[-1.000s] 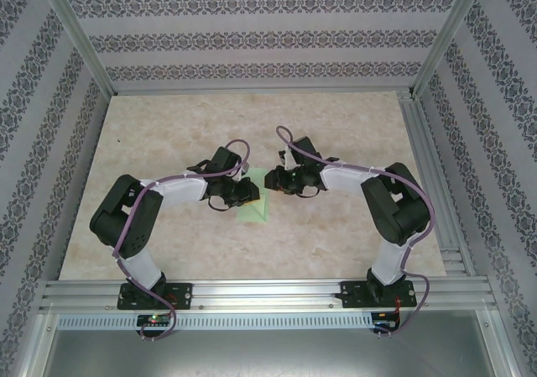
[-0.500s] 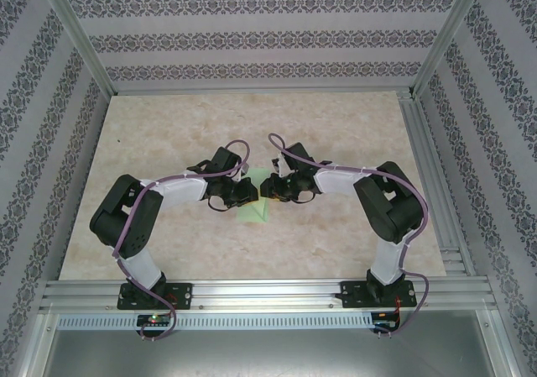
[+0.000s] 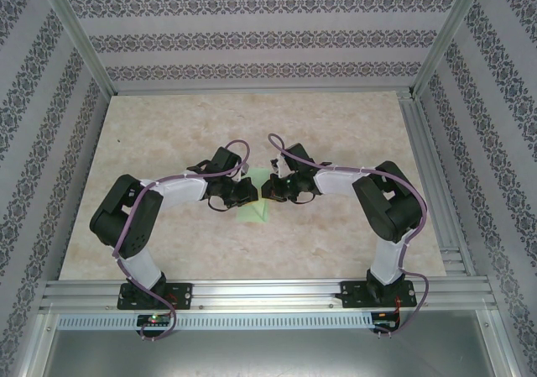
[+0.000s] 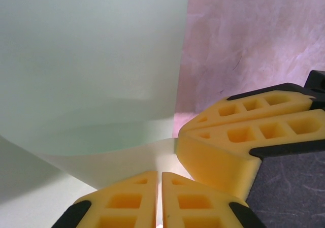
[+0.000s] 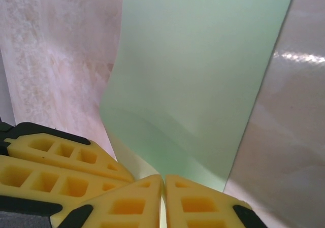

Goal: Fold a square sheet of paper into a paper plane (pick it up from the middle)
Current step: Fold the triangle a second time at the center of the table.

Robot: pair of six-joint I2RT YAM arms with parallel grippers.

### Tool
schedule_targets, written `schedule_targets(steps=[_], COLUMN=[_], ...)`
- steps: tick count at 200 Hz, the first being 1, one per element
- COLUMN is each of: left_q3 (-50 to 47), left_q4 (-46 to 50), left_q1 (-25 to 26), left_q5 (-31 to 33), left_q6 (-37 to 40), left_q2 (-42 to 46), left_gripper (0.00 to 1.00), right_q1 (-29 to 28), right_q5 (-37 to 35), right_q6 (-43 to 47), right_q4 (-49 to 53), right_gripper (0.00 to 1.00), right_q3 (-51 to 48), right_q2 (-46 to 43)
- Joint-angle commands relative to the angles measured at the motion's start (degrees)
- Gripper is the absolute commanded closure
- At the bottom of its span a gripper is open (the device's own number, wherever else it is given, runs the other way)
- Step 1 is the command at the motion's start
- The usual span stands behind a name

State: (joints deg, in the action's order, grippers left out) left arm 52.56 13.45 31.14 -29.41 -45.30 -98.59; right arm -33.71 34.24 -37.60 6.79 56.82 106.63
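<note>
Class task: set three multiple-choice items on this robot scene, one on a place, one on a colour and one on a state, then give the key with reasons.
1. Where is the square sheet of paper?
A. at the middle of the table, between the two grippers
B. at the far left corner
C. hanging off the near edge

2. What colour are the fingers?
A. blue
B. yellow
C. red

3. How is the left gripper?
A. wide open
B. shut on nothing
C. shut on the sheet

Key:
1 A, the top view shows it between the left gripper and the right gripper.
2 B, both wrist views show yellow.
3 C, its fingers meet on the paper's edge.
</note>
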Motion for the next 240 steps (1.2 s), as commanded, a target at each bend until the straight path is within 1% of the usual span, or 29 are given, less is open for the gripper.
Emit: schedule_targets(steps=[1, 54, 90, 111, 164, 240], left_q3=[0.71, 1.23, 1.23, 1.34, 1.74, 1.89], left_q4=[0.83, -0.33, -0.78, -1.36, -1.53, -0.85], left_q1=[-0.14, -0.18, -0.13, -0.16, -0.01, 0.01], left_q5=[0.41, -1.74, -2.65, -3.70, -4.08, -3.46], left_q6=[1.34, 1.45, 1.46, 1.50, 1.57, 1.66], left_q2=[-0.19, -0.99, -1.18, -1.93, -2.99, -2.42], left_gripper=[0.88, 0.80, 0.77, 0.76, 0.75, 0.75], right_q1=[0.30, 1.04, 1.35, 1.48, 1.39, 1.32], right_q5=[-0.46, -1.54, -2.41, -2.68, -4.34, -3.52], right_q6=[0.25, 1.61, 2.27, 2.61, 4.05, 4.04], right_q4=[-1.75, -1.27, -0.82, -0.56, 1.22, 1.13], right_gripper=[0.91, 0.92, 0.92, 0.92, 0.92, 0.92], right_q3=[-0.87, 0.65, 1.22, 1.66, 3.25, 4.00], right_q2=[-0.46, 1.29, 2.09, 2.57, 3.63, 4.89])
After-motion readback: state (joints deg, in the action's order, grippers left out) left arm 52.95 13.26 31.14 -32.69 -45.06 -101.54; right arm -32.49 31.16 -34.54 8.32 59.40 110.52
